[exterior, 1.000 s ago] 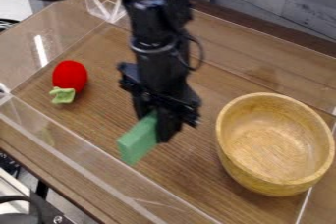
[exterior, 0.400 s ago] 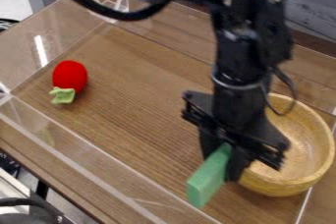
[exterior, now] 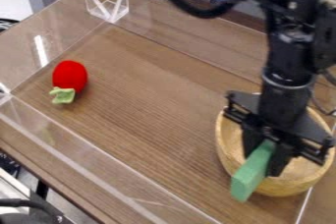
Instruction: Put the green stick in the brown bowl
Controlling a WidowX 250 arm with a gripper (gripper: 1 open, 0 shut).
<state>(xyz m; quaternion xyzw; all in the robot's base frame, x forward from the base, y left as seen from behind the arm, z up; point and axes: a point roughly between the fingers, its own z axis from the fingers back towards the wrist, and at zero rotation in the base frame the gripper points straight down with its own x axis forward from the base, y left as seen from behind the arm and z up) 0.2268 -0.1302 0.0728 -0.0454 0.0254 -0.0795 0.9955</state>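
The arm is matt black and blocky, ending in a black two-fingered tool [exterior: 278, 151].

The black arm descends from the upper right of the frame, wrist vertical. Its pincer [exterior: 269, 152] points straight down at lower right, jaws clamped on the green stick [exterior: 253, 177].

- A lab or robot test bench, not a home.
- A wooden table [exterior: 144, 90] is fenced by low clear plastic walls [exterior: 79, 184] (clips hold the corners).
- A black robot arm [exterior: 292, 46] works over it.
- Toy-like props: a red ball toy [exterior: 69, 75] and a wooden bowl [exterior: 309, 174].
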